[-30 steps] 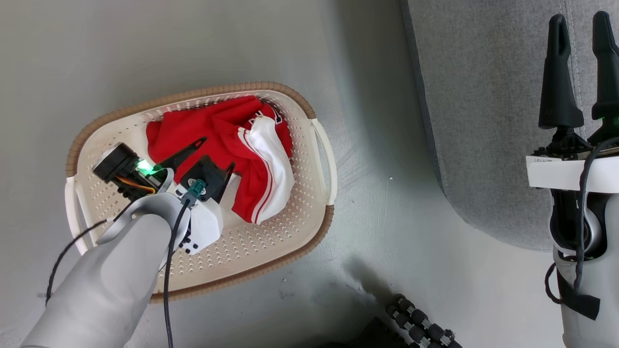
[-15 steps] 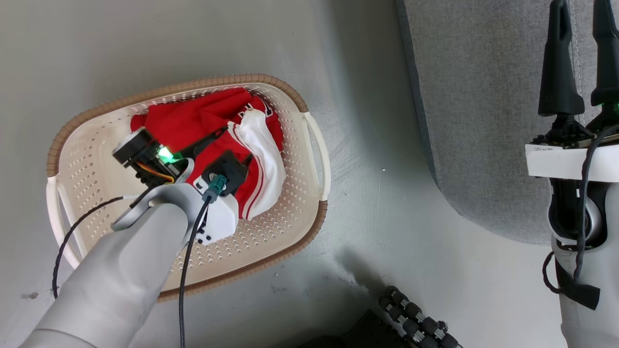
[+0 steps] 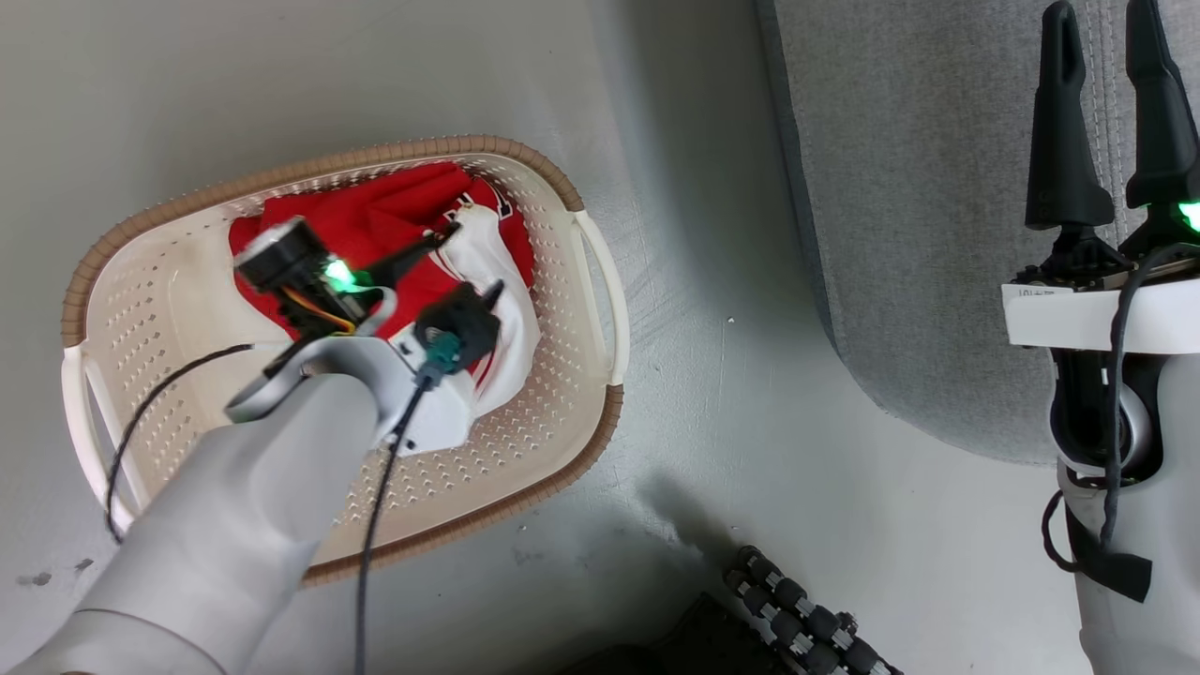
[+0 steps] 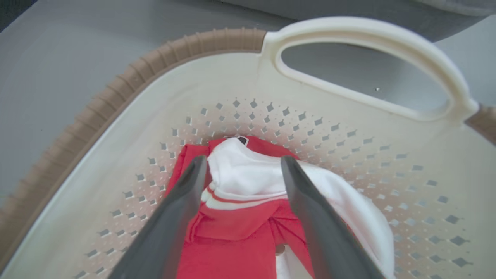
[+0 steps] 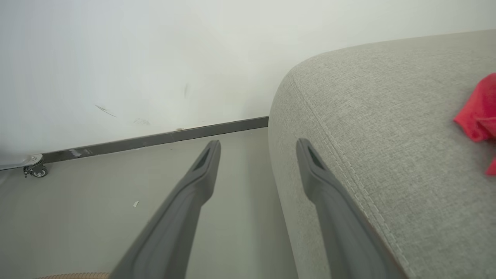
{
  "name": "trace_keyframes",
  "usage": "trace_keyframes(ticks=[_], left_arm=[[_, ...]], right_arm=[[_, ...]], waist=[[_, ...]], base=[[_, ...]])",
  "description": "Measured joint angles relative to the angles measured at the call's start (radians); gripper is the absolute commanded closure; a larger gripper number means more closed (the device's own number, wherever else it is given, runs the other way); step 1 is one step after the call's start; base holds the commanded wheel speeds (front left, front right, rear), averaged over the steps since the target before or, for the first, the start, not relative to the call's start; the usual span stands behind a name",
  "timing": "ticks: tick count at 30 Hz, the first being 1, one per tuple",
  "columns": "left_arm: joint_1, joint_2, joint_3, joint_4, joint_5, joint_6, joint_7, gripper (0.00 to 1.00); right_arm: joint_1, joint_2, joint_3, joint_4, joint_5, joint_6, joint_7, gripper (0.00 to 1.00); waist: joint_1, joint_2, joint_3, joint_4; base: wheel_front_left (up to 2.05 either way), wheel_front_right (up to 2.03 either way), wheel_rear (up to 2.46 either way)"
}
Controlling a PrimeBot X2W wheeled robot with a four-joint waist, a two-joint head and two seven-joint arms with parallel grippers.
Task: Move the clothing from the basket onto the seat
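My left gripper hovers, jaws apart, over the clothing in the basket; my right gripper hangs apart beside the seat.

Even, soft light; slight wrist-view blur

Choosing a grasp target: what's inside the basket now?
Crumpled red-and-white clothing lies in the basket, with bare perforated floor beside it. The open left claw straddles a white fold. The arm and the top layers hide whatever lies underneath.
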Motion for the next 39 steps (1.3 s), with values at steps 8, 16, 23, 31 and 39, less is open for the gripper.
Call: trace_keyframes(ticks=[8,16,23,31,39], left_arm=[[-0.008,-0.044,-0.03,0.041,0.007,0.0,-0.015,0.0],[-0.053,-0.04,-0.017,0.115,0.015,0.012,0.01,0.0],[-0.066,-0.04,-0.017,0.155,0.017,0.016,0.017,0.0],[-0.067,-0.045,-0.019,0.184,0.017,0.019,0.02,1.0],[-0.067,-0.047,-0.007,0.191,0.004,0.021,-0.015,1.0]], right_arm=[[0.0,0.0,0.022,0.004,0.0,0.0,0.0,0.0],[0.001,0.0,0.027,0.005,-0.001,0.0,0.0,0.0],[0.001,0.0,0.026,0.001,-0.007,0.0,0.0,0.0],[0.0,0.0,0.024,-0.002,-0.009,0.0,0.0,0.0],[-0.007,0.0,0.011,-0.002,-0.016,0.0,0.0,0.0]], waist=[[0.0,0.0,-0.005,-0.011],[0.0,0.0,0.0,-0.019],[0.0,0.0,0.013,-0.021],[0.0,0.0,0.02,-0.015],[0.0,0.0,0.008,-0.002]], base=[[0.0,0.0,0.0],[0.0,0.0,0.0],[0.0,0.0,0.0],[0.0,0.0,0.0],[0.0,0.0,0.0]])
